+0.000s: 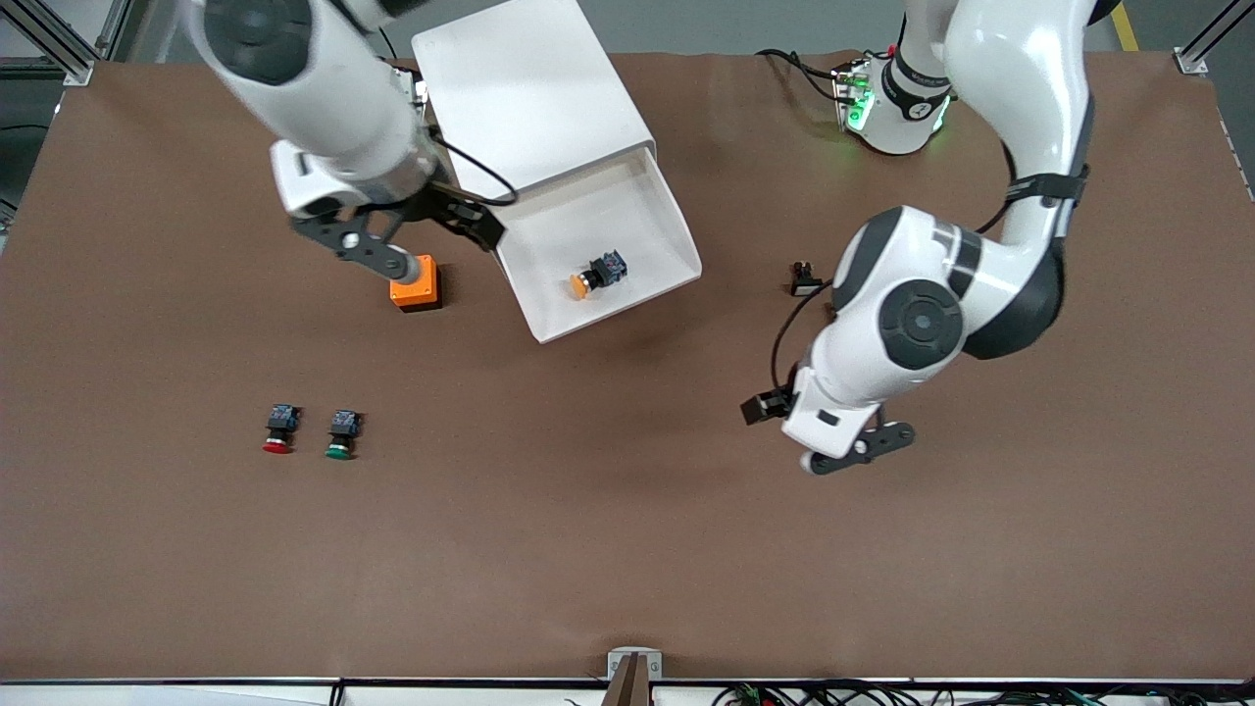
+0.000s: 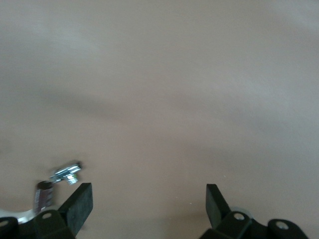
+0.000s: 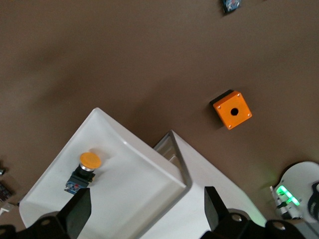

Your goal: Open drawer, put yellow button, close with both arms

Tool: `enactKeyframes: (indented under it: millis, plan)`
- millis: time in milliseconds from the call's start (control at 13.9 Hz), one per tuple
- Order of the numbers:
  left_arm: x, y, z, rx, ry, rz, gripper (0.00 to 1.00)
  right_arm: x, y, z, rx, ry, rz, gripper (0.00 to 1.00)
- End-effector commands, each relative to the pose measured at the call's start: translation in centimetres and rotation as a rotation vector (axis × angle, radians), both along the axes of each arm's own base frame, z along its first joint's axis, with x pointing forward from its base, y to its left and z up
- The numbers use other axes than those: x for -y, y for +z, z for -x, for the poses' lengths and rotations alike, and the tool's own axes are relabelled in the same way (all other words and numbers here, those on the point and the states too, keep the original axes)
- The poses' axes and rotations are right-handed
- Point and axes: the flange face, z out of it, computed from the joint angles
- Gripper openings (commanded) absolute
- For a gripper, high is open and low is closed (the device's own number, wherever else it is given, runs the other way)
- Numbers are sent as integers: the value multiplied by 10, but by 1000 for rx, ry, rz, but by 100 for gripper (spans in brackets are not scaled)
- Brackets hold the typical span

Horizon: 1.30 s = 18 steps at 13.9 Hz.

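The drawer (image 1: 642,211) stands pulled out of the white cabinet (image 1: 529,88), its white tray open to view. The yellow button (image 1: 594,276) lies on its side in the tray, near the drawer's front rim; it also shows in the right wrist view (image 3: 87,164). My right gripper (image 1: 436,240) is open and empty, up in the air beside the cabinet, over the drawer's edge (image 3: 124,144) toward the right arm's end. My left gripper (image 1: 861,446) is open and empty over bare brown table, apart from the drawer, toward the left arm's end.
An orange box (image 1: 416,284) with a round hole sits beside the drawer, under the right gripper. A red-capped button (image 1: 279,429) and a green-capped button (image 1: 341,434) lie nearer the front camera. A small black part (image 1: 804,279) lies by the left arm.
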Motion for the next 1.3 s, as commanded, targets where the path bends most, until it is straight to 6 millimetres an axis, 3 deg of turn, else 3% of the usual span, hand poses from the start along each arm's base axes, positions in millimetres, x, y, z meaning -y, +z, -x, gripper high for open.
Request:
enactKeyframes:
  millis: [0,72,288,432,576,792,1008,1223]
  plan:
    - [53,-9,32,29,-101,6,100,92,7,0,9,178,-85,100]
    - [77,-19,47,17,-126,0,100,124,3,-2,20,228,-102,100]
    - [110,-25,71,1,-156,-1,100,205,-30,14,108,328,-99,100]
    - [142,-34,96,-14,-178,-7,100,243,-53,22,153,377,-73,100]
    - [166,-36,118,-16,-218,-8,100,276,-54,16,170,400,-48,100]
    - [197,-45,150,-34,-235,-21,100,305,-28,7,238,456,2,100]
    - [230,-61,189,-60,-284,-39,100,309,-4,1,277,444,18,100]
    - [250,-61,215,-77,-284,-37,100,318,18,-8,271,433,22,100]
